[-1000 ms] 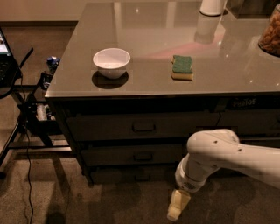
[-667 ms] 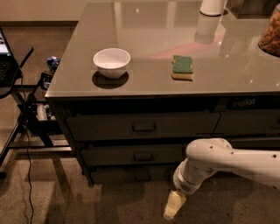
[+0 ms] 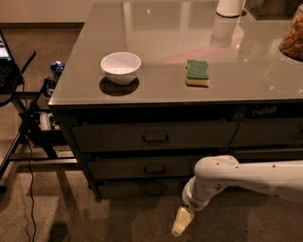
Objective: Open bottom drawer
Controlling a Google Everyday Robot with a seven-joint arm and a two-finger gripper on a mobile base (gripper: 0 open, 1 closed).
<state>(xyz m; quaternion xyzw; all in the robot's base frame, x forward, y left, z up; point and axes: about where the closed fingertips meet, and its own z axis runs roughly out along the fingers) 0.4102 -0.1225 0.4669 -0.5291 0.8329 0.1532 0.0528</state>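
The bottom drawer is the slimmest dark grey front, lowest of three stacked wide ones, and it sits closed. Its small dark handle is at its centre. My white arm comes in from the right, low in front of the cabinet. My gripper hangs below the wrist, pointing down at the floor, right of and below the handle and apart from it. The middle drawer and top drawer above are closed too.
A white bowl and a green-and-yellow sponge lie on the grey countertop. A white cylinder and a jar of snacks stand at the back right. A stand with cables is to the left.
My arm and gripper have shifted left and slightly down, closer to the bottom drawer's handle. The drawers have not moved.
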